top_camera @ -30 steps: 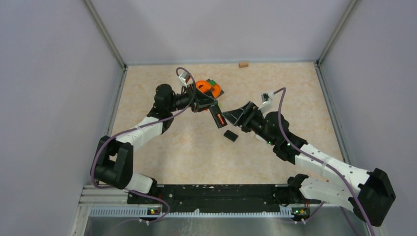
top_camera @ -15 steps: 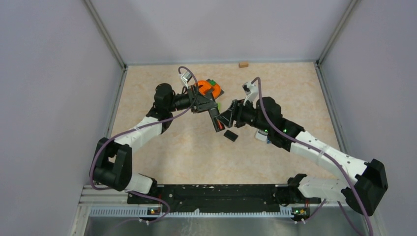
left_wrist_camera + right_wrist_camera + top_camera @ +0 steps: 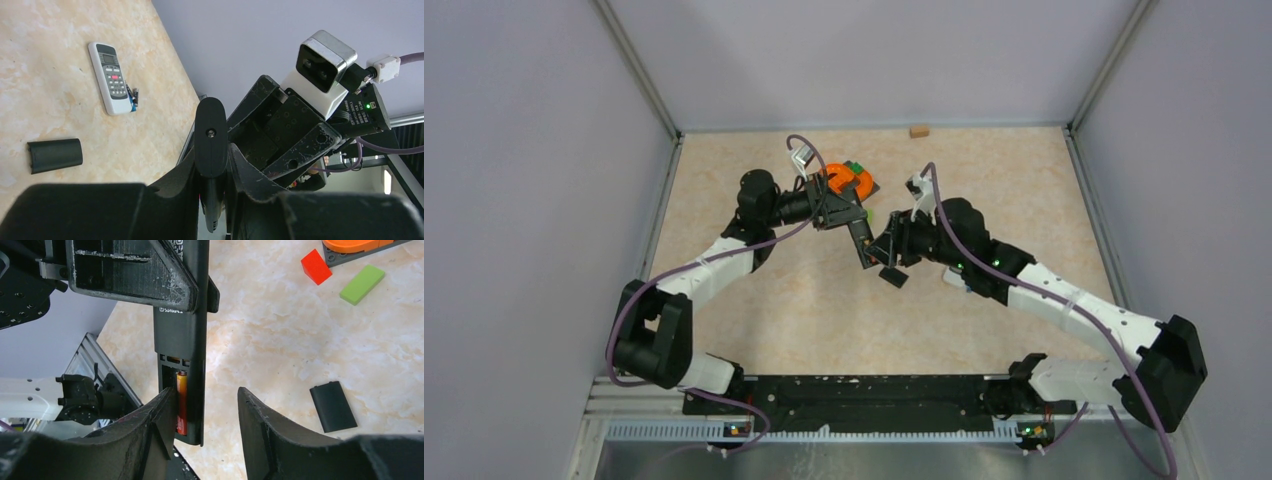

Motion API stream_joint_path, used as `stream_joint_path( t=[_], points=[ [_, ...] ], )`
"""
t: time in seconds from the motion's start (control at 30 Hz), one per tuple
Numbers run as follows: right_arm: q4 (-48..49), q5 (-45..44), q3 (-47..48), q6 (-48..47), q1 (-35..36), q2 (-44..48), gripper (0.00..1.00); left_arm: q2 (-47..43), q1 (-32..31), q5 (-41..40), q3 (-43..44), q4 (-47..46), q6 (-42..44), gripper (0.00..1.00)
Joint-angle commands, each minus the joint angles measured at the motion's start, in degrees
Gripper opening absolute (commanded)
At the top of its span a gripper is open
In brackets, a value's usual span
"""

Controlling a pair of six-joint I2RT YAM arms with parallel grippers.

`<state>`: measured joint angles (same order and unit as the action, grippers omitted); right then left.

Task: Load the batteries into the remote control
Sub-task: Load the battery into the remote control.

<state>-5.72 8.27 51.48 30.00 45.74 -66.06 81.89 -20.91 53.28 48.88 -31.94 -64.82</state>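
Above the table (image 3: 280,340), your left gripper (image 3: 844,215) is clamping the stiff remote (image 3: 182,330); your right gripper (image 3: 205,394) is straddling it half-open, seemingly seating the light, slippery battery (image 3: 181,402).

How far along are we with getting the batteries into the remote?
Done: cover off, one orange battery seated. In hand: left tool grips the black remote; open right tool straddles its battery end. Remaining: the neighbouring slot looks empty, cover to refit.

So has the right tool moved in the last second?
Yes. The right tool turned and shifted slightly, staying by the end of the remote.
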Motion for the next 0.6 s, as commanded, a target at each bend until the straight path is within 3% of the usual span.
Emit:
stream_joint_path(
  t=[0.0,0.2,0.37,0.43,0.57],
  points=[
    [-0.38,-1.38,3.84,0.58,0.5,-0.95,0.44,-1.85,-0.19,1.26,1.21,-4.7,-0.56,0.0],
    [-5.22,-8.0,5.3,5.76,0.36,-2.31,0.19,-3.41,-0.11,0.61,0.32,-5.06,-0.09,0.0],
    [-6.4,-10.22,4.45,9.34,-0.17,-1.68,0.13,-4.01,-0.01,0.17,-0.21,-5.06,0.22,0.0],
    [-6.44,-10.16,4.2,9.91,-0.35,-1.26,0.18,-4.08,-0.01,-0.12,-0.37,-4.94,0.26,0.0],
    [-6.75,-9.95,3.82,9.67,-0.7,0.11,0.52,-4.29,0.41,-1.47,-0.59,-3.42,1.26,0.0]
  ],
)
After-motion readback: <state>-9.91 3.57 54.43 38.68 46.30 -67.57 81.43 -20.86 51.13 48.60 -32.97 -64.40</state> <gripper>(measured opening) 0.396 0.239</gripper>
